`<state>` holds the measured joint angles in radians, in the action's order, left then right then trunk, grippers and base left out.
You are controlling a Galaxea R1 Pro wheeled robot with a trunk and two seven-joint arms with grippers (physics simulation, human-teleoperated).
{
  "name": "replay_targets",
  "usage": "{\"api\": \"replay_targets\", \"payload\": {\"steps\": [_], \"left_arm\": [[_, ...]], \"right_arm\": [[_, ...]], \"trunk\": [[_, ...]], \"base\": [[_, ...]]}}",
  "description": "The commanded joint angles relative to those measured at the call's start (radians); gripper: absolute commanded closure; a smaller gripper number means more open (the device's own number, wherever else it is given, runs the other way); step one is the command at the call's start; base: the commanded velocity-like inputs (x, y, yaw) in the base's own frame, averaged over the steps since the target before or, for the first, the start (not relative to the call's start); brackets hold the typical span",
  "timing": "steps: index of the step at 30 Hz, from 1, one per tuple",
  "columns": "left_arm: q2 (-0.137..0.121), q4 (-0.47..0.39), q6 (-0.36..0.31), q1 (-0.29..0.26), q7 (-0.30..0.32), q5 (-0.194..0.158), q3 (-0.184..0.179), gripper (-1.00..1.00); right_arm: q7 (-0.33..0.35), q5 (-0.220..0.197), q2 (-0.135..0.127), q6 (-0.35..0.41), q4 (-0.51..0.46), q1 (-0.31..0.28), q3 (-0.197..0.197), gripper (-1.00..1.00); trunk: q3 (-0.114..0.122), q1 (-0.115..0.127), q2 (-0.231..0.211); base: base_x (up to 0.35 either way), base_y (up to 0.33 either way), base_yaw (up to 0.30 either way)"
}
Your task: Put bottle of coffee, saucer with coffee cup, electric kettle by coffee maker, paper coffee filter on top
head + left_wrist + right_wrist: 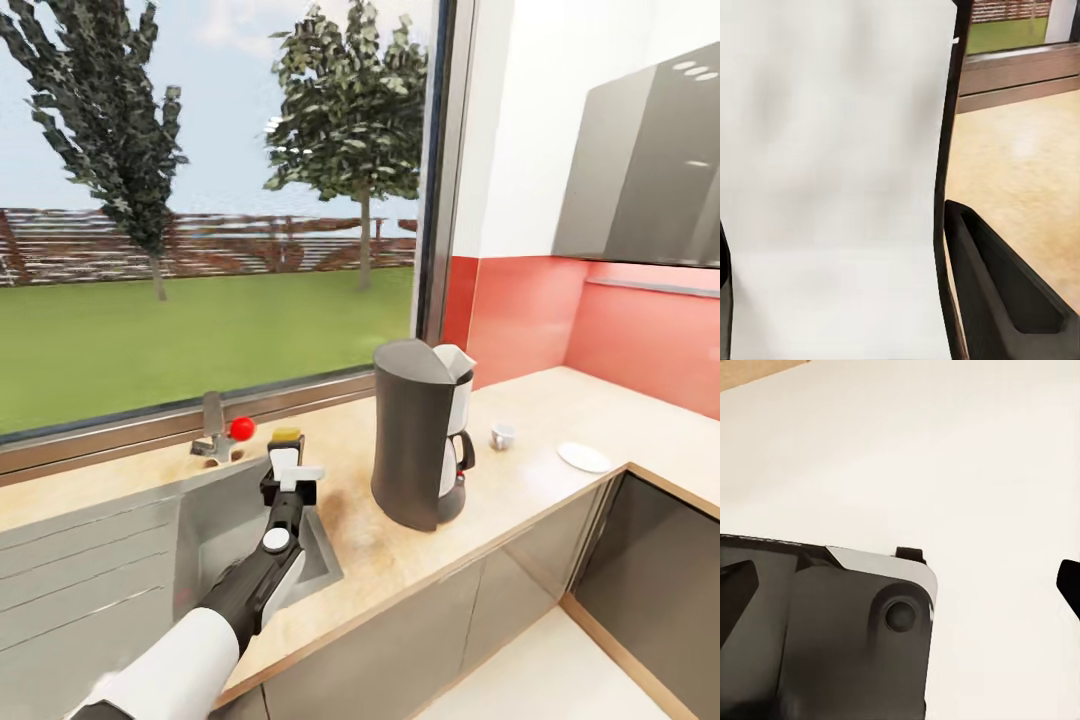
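Observation:
My left gripper [289, 478] is shut on the bottle of coffee [286, 440], a small jar with a yellow top and white label, held over the far right corner of the sink, left of the coffee maker [418, 450]. In the left wrist view the white label [832, 187] fills the space beside one dark finger [1005, 300]. A white paper coffee filter [455, 362] sits on top of the coffee maker. The coffee cup [502, 436] and the saucer [583, 457] lie apart on the kitchen countertop [540, 400]. The electric kettle is out of view. My right gripper [907, 577] hangs open over white floor.
The steel sink [215, 540] with a faucet and red knob [241, 428] lies under the window. A thin grey shelf board [650, 288] runs along the red backsplash below a dark wall cabinet [640, 170]. The counter turns a corner at the right.

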<state>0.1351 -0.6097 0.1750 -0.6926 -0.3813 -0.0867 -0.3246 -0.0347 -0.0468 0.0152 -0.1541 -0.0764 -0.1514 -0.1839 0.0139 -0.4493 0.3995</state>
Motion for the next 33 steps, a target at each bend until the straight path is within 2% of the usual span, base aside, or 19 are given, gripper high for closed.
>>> {"api": "replay_targets", "payload": {"steps": [1, 5, 16, 24, 33], "left_arm": [[-0.001, 0.002, 0.004, -0.001, -0.006, -0.007, -0.007, 1.0], [-0.001, 0.003, 0.004, -0.001, -0.006, -0.007, -0.008, 1.0], [0.0, 0.004, 0.005, -0.001, -0.007, -0.007, -0.013, 1.0], [0.0, 0.004, 0.005, -0.001, -0.006, -0.007, -0.015, 1.0], [0.004, 0.005, 0.006, 0.001, 0.0, -0.01, -0.017, 1.0]], "right_arm": [[-0.003, -0.005, 0.0, -0.003, 0.001, 0.0, -0.008, -1.0], [-0.002, -0.005, 0.0, -0.003, 0.001, 0.0, -0.008, -1.0], [-0.003, -0.005, 0.0, -0.003, 0.001, 0.0, -0.008, -1.0], [-0.004, -0.005, 0.0, -0.003, 0.001, 0.0, -0.008, -1.0], [-0.004, -0.004, 0.0, -0.003, 0.003, 0.0, -0.008, -1.0]], "trunk": [[0.0, -0.001, 0.001], [0.0, -0.001, 0.001], [0.0, -0.001, 0.001], [0.0, -0.001, 0.001], [0.0, -0.001, 0.001]], "base": [[0.241, -0.066, 0.001], [0.222, -0.061, 0.0], [0.045, -0.021, 0.001], [0.214, -0.155, 0.179], [0.036, -0.02, 0.016]]}}
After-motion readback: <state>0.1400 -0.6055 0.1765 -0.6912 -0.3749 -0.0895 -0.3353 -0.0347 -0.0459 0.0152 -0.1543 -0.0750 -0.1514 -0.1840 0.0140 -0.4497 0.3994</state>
